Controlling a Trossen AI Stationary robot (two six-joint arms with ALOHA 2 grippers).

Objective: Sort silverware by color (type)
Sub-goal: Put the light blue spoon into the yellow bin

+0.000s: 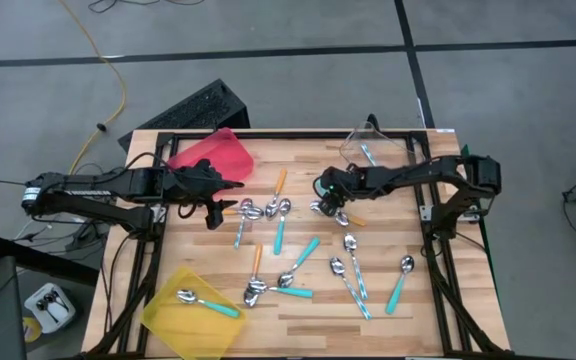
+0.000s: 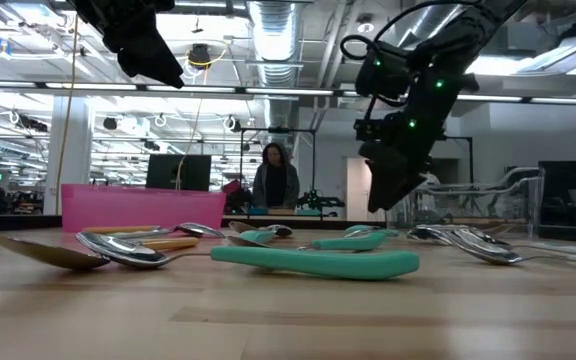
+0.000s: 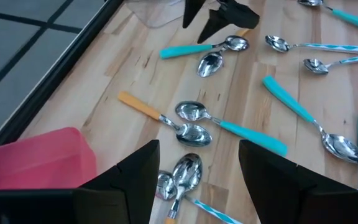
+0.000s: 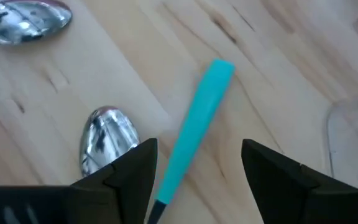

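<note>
The left gripper [image 1: 211, 205] hovers with fingers half open beside the red bin [image 1: 213, 157], holding nothing. Spoons [image 1: 280, 230] lie scattered across the table [image 1: 468, 300]. The right gripper [image 1: 325, 196] stands open, empty, over a teal-handled spoon [image 4: 194, 134] near the clear bin [image 1: 373, 147].

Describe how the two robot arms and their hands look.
Both arms are dark, slim and jointed, with black cables running along them. The left hand and right hand each end in two black, wedge-shaped fingers. Small green lights glow on the right arm's wrist in the low view.
</note>
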